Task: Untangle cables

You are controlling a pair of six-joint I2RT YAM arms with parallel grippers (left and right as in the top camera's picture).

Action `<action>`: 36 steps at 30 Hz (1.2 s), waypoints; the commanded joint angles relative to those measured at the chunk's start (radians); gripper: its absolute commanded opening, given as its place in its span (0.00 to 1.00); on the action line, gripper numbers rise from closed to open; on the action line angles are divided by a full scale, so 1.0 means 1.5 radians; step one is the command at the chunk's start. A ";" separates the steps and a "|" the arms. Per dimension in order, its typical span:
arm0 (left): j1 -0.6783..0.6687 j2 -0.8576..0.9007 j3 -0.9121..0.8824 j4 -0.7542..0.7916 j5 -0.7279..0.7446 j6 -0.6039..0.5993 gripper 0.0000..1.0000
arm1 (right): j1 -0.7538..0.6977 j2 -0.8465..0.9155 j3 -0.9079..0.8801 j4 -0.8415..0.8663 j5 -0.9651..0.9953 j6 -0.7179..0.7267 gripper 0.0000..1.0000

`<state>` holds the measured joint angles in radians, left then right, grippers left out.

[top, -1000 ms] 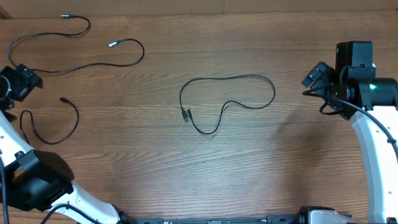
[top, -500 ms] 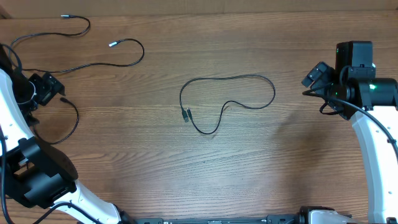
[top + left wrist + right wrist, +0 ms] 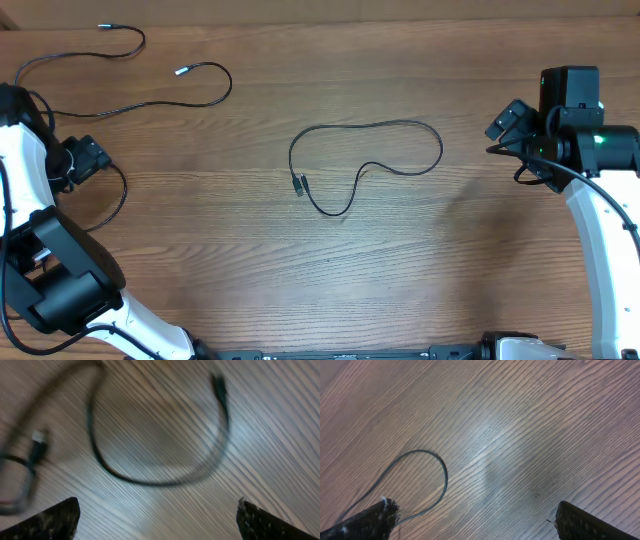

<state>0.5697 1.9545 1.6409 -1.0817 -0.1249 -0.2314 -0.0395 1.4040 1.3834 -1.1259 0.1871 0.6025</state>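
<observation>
Three separate thin black cables lie on the wooden table. One looped cable (image 3: 375,150) is in the middle. A long one (image 3: 150,102) with silver tips lies at the far left. A short curved one (image 3: 118,195) lies at the left edge, partly under my left arm; it shows blurred in the left wrist view (image 3: 165,477). My left gripper (image 3: 85,160) is open and empty above that short cable, fingertips (image 3: 55,520) wide apart. My right gripper (image 3: 508,122) is open and empty at the right, clear of the middle cable, whose loop shows in the right wrist view (image 3: 432,475).
The left arm's white body (image 3: 30,200) and black base (image 3: 60,290) cover the table's left edge. The right arm (image 3: 600,210) stands along the right edge. The thicker black wires on each arm are its own.
My left gripper has moved down toward the short cable. The cables and the right arm have not moved.
</observation>
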 commanded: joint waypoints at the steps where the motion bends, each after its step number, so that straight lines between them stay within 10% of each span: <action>1: 0.002 -0.012 -0.003 0.033 -0.116 0.029 1.00 | -0.001 0.000 -0.003 0.001 0.001 0.000 1.00; 10: 0.003 -0.012 -0.003 0.053 -0.120 0.215 1.00 | -0.001 0.000 -0.003 0.001 0.001 0.000 1.00; 17: 0.003 -0.011 -0.003 0.049 -0.223 0.229 1.00 | -0.001 0.000 -0.003 0.001 0.001 0.000 1.00; 26: 0.009 -0.008 -0.027 0.048 -0.123 0.272 0.99 | -0.001 0.000 -0.003 0.001 0.001 0.000 1.00; 36: 0.045 -0.008 -0.090 0.105 -0.112 0.249 0.80 | -0.001 0.000 -0.003 0.001 0.001 0.000 1.00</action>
<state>0.6113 1.9541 1.5166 -0.9539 -0.3134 0.1608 -0.0395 1.4040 1.3834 -1.1271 0.1871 0.6022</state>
